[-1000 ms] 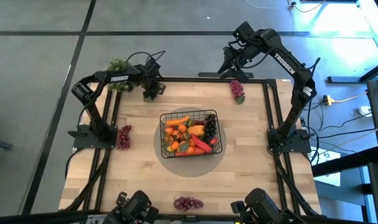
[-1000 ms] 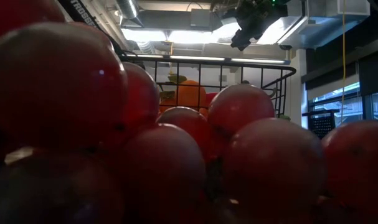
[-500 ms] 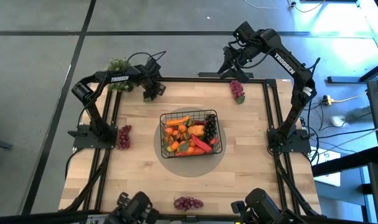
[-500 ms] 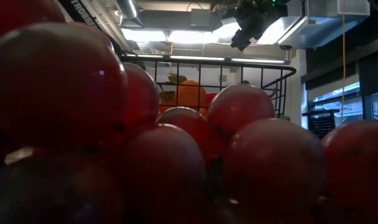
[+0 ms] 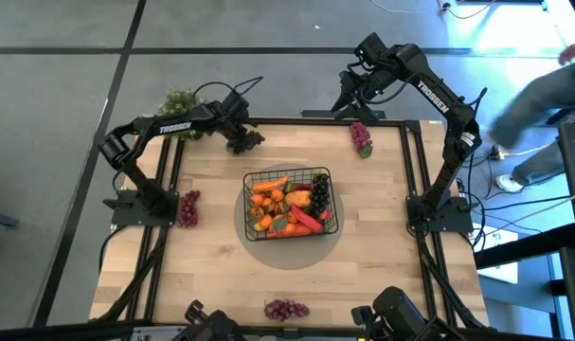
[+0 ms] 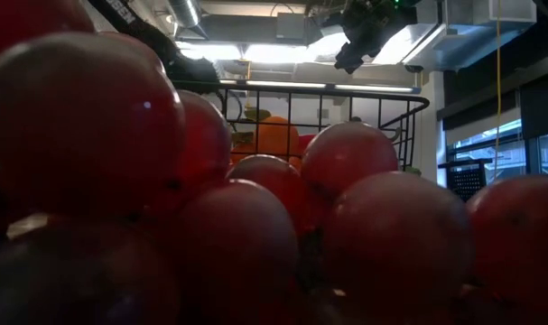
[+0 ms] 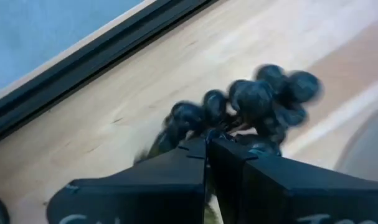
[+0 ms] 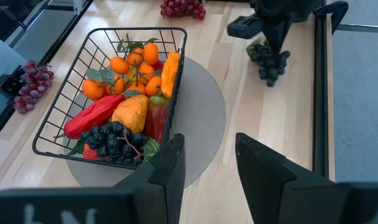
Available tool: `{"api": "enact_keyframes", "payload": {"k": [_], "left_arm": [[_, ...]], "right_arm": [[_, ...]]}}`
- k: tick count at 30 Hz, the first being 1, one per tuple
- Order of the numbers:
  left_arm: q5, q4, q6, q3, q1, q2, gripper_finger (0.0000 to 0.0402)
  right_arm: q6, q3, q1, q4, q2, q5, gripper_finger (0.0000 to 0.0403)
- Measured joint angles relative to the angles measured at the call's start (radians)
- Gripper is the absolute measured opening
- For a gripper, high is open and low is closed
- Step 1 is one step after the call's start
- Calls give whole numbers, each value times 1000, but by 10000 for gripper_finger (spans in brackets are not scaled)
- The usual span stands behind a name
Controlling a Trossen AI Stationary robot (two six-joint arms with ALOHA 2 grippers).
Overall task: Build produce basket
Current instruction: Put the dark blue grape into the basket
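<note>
The table (image 5: pixel 211 256) is light wood with a black frame. At its centre the basket (image 5: pixel 330 204) sits on a grey round mat (image 5: pixel 259 248). It holds oranges (image 8: pixel 129 65), a red pepper (image 8: pixel 92 114), a yellow piece (image 8: pixel 131 113) and a dark grape bunch (image 8: pixel 114 142).

My left gripper (image 5: pixel 242 140) is over the table's far-left area, well apart from the basket. Its jaws are pressed together on a dark grape cluster (image 7: pixel 263 102), which hangs just beyond my fingertips (image 7: pixel 198 149); the right wrist view shows the same cluster (image 8: pixel 268 62) dangling clear of the wood.

My right gripper (image 5: pixel 349 95) hangs raised beyond the far edge, its jaws apart and holding nothing.

Red grape bunches lie loose on the table: one at the far edge (image 5: pixel 362 137), just beside my right gripper, one at the left edge (image 5: pixel 188 208), one at the near edge (image 5: pixel 286 309).

A person (image 5: pixel 543 90) stands off the table's right side.
</note>
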Motion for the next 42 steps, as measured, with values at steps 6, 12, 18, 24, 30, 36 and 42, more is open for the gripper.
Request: {"api": "enact_keyframes", "payload": {"k": [6,12,18,24,30,36,42], "left_arm": [[-2,-1,30,0,-51,-76,0],[-13,2,71,0,-95,-180,0],[-7,2,147,0,-156,-300,0],[-4,3,233,1,-264,-416,0],[-4,20,237,1,-380,-503,0],[-3,30,235,2,-491,-534,0],[-3,22,231,2,-562,-500,0]], "right_arm": [[0,0,0,0,0,0,129],[0,0,0,0,0,0,129],[-2,0,0,0,0,0,129],[-3,0,0,0,0,0,129],[-5,0,0,0,0,0,129],[-7,0,0,0,0,0,129],[-8,0,0,0,0,0,129]]}}
